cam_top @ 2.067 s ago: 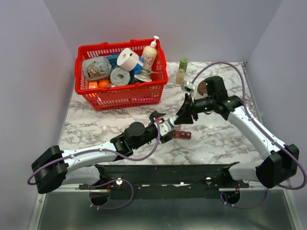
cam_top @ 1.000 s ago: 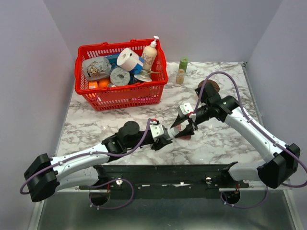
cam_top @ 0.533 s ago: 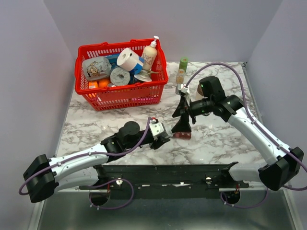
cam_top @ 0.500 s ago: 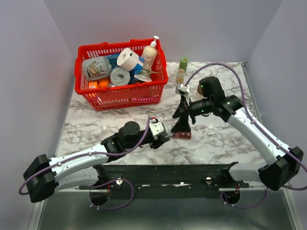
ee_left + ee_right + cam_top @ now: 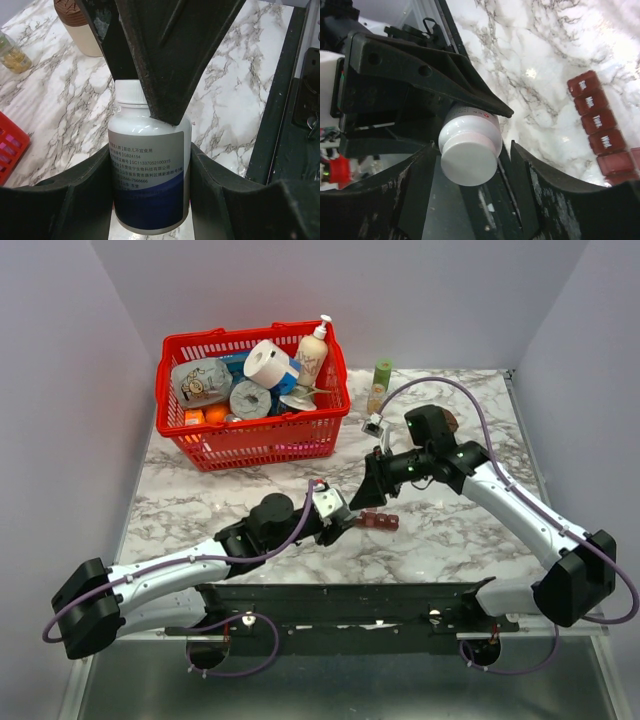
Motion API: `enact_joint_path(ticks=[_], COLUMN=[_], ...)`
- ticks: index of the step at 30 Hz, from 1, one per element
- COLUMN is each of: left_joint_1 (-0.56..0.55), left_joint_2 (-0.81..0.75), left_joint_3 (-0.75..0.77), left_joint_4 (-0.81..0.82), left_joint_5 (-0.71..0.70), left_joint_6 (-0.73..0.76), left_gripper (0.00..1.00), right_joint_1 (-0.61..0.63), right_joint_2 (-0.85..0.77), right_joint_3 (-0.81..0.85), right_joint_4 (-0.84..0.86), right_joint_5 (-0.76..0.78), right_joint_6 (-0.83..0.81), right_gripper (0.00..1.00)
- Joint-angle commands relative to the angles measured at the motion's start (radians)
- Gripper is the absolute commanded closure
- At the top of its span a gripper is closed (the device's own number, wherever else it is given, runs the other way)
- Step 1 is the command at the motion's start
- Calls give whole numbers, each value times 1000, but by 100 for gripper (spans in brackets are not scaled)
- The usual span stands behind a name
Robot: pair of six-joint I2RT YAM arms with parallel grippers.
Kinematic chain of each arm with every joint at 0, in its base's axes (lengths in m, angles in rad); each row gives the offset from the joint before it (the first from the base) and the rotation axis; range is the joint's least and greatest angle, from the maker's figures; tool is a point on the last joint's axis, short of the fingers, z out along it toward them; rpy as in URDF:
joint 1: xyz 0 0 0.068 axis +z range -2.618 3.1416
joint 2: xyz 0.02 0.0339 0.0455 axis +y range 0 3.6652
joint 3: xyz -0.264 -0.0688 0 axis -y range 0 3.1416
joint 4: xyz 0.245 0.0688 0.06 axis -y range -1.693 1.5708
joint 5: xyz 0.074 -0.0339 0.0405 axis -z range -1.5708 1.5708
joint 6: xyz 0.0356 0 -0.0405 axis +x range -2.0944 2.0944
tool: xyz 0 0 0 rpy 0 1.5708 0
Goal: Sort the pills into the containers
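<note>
My left gripper [image 5: 337, 514] is shut on a white pill bottle [image 5: 150, 170] with a blue and grey label and holds it above the marble table. The bottle's white cap [image 5: 470, 157] points at my right gripper [image 5: 369, 490], whose open jaws stand on either side of the cap with a small gap on one side. The dark red-brown container strip [image 5: 380, 521] lies on the table just right of the bottle. Its lidded compartments also show in the right wrist view [image 5: 597, 125]. No loose pills show.
A red basket [image 5: 200, 445] full of groceries stands at the back left. A green-capped bottle [image 5: 381, 383] and a cream tub with a brown top [image 5: 447, 422] stand at the back, the tub partly behind my right arm. The black frame [image 5: 350, 600] runs along the near edge.
My right gripper has swung down and left from above the strip and now straddles the bottle's cap. My left gripper has tilted the bottle slightly up toward it.
</note>
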Motion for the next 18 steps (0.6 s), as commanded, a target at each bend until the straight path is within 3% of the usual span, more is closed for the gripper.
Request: enact_joint_path(ticks=[1, 5, 7, 8, 9, 11, 12, 13, 16, 18], left_joint_1=[-5, -5, -5, -5, -5, -5, -5, -4, -5, -5], left_joint_2=[-9, -24, -38, -44, -47, -59, -61, -62, -56, -53], left_joint_3=[7, -6, -20, -24, -33, -38, -38, -38, -30, -27], left_joint_4=[59, 57, 59, 62, 64, 62, 61, 59, 54, 47], left_joint_5=[-33, -26, 23, 43, 60, 111, 126, 160, 187, 186], left_joint_6=[-16, -17, -17, -13, -13, -8, -7, -7, -16, -14], left_gripper=[100, 100, 100, 100, 100, 100, 100, 100, 100, 100], right_joint_1=[-2, -1, 2, 5, 10, 39, 50, 64, 97, 113], right_joint_2=[17, 13, 20, 46, 68, 132, 146, 151, 102, 73], right_joint_3=[30, 54, 94, 164, 202, 263, 294, 291, 213, 179], right_joint_4=[15, -11, -120, -208, -443, -630, -747, -761, -558, -458], right_joint_5=[-94, -172, -295, -349, -386, -408, -407, -398, -289, -224], right_joint_6=[26, -55, -275, -410, -772, -1081, -1317, -1398, -1390, -1312], right_gripper=[42, 69, 75, 76, 76, 74, 75, 75, 73, 62])
